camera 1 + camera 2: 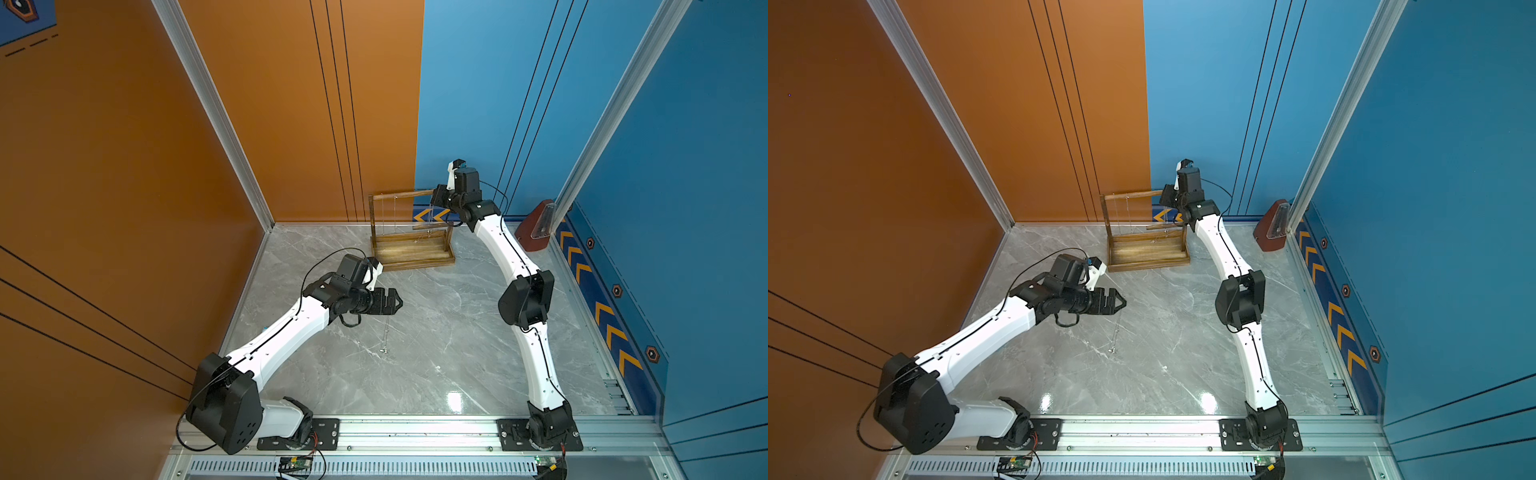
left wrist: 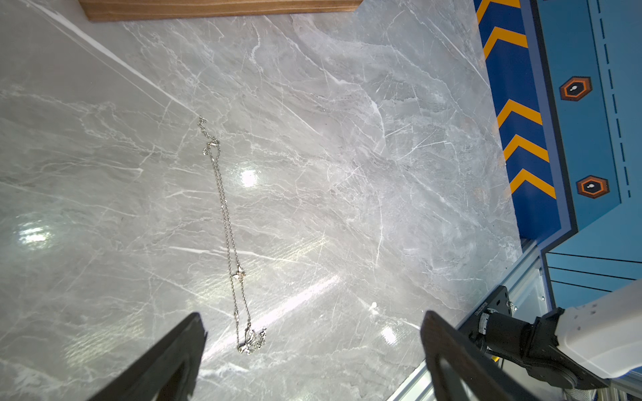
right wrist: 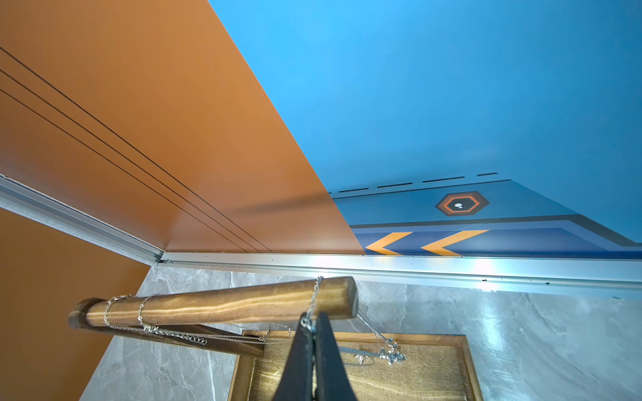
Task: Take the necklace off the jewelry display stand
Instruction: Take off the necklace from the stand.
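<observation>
Stand: the wooden stand (image 1: 411, 253) sits at the upper middle of the frame in both top views, close to the back wall, its tray base on the grey marble table (image 1: 436, 332)
Necklace: a thin silver necklace (image 3: 315, 291) is looped over the free end of the long crossbar (image 3: 222, 305); its pendant (image 3: 392, 354) seems to hang above the tray
Right side: the right claw (image 3: 313, 321) is pinched tight on that necklace just under the bar end
Left side: the left claw (image 2: 312, 316) is spread wide and holds nothing, centre left of the frame in a top view (image 1: 399, 304)
On the table: a loose necklace (image 2: 229, 236) lies stretched flat on the marble below the left claw, well apart from the stand
Other chains: 2 more loops (image 3: 139, 312) hang on the bar near the post; whether they are 1 piece or 2 is hard to tell
Handling: very light, limp and slippery; fine links that likely snag on the wood, tangle with neighbours or break under a hard tug
Where to hold: a short pinch right below the bar; sliding it sideways off the open end looks safer than pulling down
Risk: if the chain catches, the light stand may tip
</observation>
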{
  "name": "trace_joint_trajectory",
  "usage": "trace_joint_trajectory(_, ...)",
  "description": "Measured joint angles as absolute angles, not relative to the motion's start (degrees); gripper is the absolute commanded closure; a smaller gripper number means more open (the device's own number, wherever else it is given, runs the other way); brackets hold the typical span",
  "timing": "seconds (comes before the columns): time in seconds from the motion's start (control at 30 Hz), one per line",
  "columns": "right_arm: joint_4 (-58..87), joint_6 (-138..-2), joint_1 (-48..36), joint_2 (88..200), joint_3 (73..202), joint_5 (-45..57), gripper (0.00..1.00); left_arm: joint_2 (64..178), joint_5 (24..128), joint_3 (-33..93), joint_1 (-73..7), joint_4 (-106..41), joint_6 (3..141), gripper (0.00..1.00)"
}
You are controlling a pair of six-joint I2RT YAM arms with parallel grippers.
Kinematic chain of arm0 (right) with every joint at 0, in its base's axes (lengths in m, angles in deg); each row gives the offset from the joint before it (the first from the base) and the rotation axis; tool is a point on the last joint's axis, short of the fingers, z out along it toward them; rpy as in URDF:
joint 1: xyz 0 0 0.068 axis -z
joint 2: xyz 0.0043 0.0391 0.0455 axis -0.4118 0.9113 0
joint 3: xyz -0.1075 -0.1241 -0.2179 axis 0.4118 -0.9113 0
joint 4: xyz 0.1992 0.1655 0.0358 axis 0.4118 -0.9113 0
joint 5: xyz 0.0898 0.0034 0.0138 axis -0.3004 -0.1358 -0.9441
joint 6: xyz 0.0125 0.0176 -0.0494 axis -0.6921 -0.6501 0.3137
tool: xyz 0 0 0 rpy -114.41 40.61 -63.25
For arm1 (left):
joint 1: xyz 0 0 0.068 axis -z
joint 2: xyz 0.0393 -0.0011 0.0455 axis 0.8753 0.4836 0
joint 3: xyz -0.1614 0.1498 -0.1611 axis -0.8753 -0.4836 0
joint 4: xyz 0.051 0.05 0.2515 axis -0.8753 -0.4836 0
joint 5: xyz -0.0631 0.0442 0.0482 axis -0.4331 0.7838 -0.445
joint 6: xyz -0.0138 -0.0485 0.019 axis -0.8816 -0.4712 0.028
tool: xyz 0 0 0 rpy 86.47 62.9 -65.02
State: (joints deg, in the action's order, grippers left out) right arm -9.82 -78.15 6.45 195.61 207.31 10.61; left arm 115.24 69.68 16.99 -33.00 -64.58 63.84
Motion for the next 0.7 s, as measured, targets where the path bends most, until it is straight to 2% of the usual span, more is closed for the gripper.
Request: trace_joint_trajectory(0.7,-11.33,-77.95,9.03,191.74,207.33,10.59,1.0,115.24,69.68,16.99,-32.98,-64.58,63.84,0.02)
